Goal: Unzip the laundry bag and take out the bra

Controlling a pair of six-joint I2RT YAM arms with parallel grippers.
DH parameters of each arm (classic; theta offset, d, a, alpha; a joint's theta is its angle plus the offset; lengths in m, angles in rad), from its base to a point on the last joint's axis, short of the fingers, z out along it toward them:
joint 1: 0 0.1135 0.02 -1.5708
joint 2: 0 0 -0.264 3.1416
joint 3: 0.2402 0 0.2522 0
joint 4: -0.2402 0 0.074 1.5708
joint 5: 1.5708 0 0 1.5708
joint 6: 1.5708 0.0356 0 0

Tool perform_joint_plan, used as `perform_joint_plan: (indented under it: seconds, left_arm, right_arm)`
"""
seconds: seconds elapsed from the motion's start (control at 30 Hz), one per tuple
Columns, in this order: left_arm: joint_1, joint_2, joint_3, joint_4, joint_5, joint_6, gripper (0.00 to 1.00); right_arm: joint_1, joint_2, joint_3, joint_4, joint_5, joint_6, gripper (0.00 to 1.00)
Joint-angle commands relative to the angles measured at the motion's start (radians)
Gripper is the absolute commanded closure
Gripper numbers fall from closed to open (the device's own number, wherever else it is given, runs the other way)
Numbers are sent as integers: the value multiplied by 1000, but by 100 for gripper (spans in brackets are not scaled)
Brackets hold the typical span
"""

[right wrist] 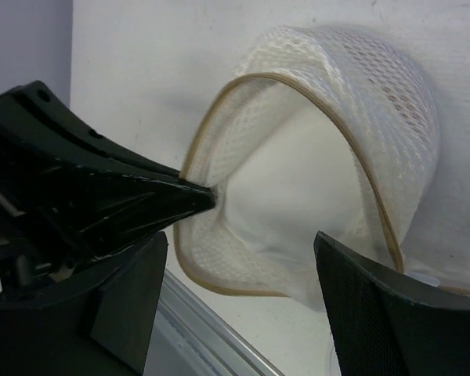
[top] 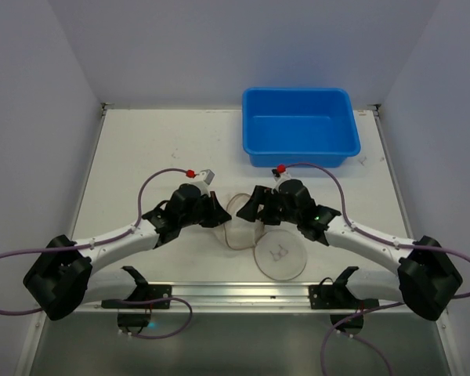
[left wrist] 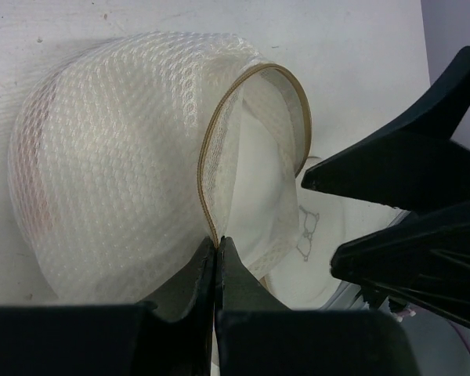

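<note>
The laundry bag (top: 236, 223) lies on its side between my two grippers, unzipped, its tan-rimmed mouth gaping. Its flat round top with the bra outline (top: 280, 254) lies folded open on the table. My left gripper (left wrist: 216, 244) is shut on the tan zipper band (left wrist: 206, 157) at the mouth's rim, with the mesh body (left wrist: 110, 164) beyond it. My right gripper (right wrist: 241, 239) is open in front of the mouth and holds nothing. Smooth white fabric (right wrist: 298, 180), probably the bra, shows inside the bag (right wrist: 376, 86). The left gripper's tip (right wrist: 192, 196) pinches the rim in the right wrist view.
A big blue plastic tub (top: 299, 125) stands at the back right of the white table (top: 141, 149). A metal rail (top: 235, 291) runs along the near edge, close to the bag's round top. The right gripper's dark fingers (left wrist: 399, 164) fill the right side of the left wrist view.
</note>
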Motion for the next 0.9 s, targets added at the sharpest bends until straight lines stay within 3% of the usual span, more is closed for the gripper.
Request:
perform_joint_plan:
  seconds: [0.0,0.17,0.5,0.87]
  left_arm:
    - [-9,-4,27,38,-11,-9,100]
    - [-9,-10,28,38,-16,-16,100]
    - [-9,-41,21,15,-30,-12,100]
    - [-9,-50,18,-30,-70,-3,100]
  right_arm:
    - [-1,-66,63,-32,30,-32,23]
    - [-1,-80,42,-15,26,-19,23]
    - [-9,109,22,72,45,29,20]
    - [-17,170,-17,68,116,40,18]
